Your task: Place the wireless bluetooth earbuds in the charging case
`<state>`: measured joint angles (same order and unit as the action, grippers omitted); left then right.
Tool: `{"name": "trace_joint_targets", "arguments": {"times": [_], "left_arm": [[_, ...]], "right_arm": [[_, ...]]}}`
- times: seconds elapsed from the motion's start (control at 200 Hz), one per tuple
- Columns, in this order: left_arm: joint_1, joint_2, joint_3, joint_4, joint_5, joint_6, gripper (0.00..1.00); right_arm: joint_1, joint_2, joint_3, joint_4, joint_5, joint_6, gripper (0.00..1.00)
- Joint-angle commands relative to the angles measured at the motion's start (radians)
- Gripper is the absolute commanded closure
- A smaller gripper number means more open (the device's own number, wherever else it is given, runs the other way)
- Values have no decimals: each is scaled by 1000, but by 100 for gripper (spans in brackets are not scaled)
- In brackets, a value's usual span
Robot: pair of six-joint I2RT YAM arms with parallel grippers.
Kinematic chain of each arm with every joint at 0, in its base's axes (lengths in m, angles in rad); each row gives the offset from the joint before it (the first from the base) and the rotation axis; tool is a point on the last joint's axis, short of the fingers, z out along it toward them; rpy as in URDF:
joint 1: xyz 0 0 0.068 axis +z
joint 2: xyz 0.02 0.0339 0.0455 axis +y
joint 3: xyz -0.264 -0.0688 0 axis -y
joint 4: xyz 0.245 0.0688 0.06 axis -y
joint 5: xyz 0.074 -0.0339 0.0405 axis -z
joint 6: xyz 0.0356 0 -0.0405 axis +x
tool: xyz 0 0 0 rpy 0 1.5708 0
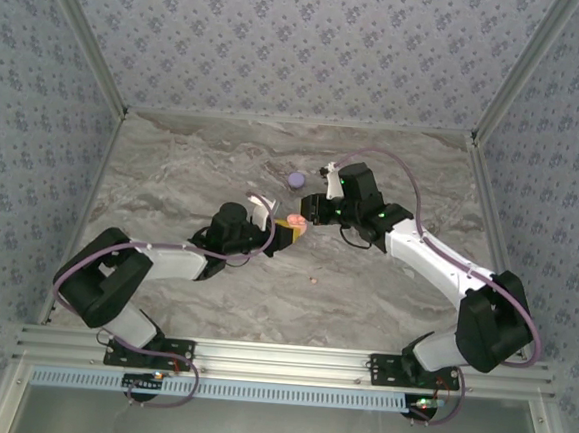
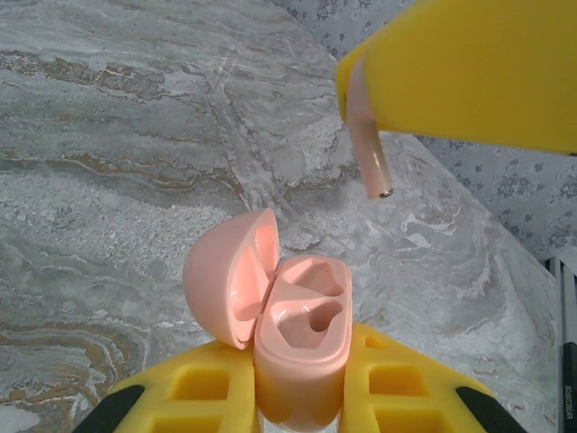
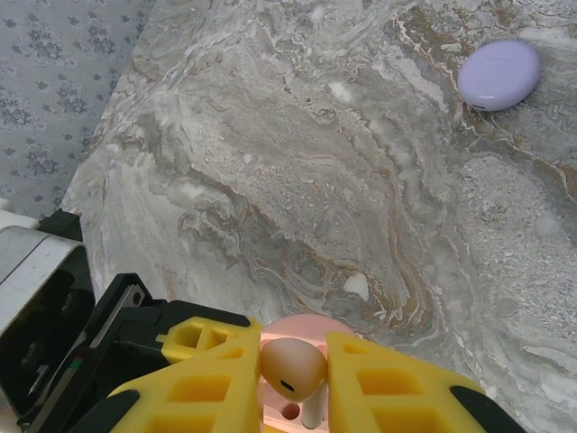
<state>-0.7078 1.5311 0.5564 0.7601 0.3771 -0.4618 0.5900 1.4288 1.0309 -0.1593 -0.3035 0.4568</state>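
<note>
My left gripper [image 2: 297, 361] is shut on the base of a salmon-pink charging case [image 2: 302, 334], which it holds upright. The case lid [image 2: 230, 280] is swung open to the left, and both moulded sockets are empty. My right gripper [image 3: 293, 347] is shut on a salmon-pink earbud [image 3: 293, 368] with its stem [image 2: 371, 162] pointing down. The stem hangs a little above and beyond the case, not touching it. From above, the two grippers [image 1: 286, 231] [image 1: 307, 218] meet over the middle of the table. A tiny pink piece [image 1: 313, 278] lies on the marble nearer the arms.
A closed lilac-purple case [image 1: 294, 179] [image 3: 499, 75] lies on the marble table [image 1: 173, 167] behind the grippers. Patterned walls [image 1: 303, 47] enclose the table on three sides. A small pink speck [image 3: 356, 286] sits on the marble.
</note>
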Motion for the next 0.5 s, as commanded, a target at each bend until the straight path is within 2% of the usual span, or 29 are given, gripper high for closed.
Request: {"name": "trace_joint_targets", "arguments": {"times": [0.0,0.495], "left_arm": [[-14,-44,38,39,4,-8,87],[-22,-55,56,39,-34,-38,87]], "right_arm": [[8,-28,-11,20,-2,13,76],[19,-27,-19,27,1,5,76]]}}
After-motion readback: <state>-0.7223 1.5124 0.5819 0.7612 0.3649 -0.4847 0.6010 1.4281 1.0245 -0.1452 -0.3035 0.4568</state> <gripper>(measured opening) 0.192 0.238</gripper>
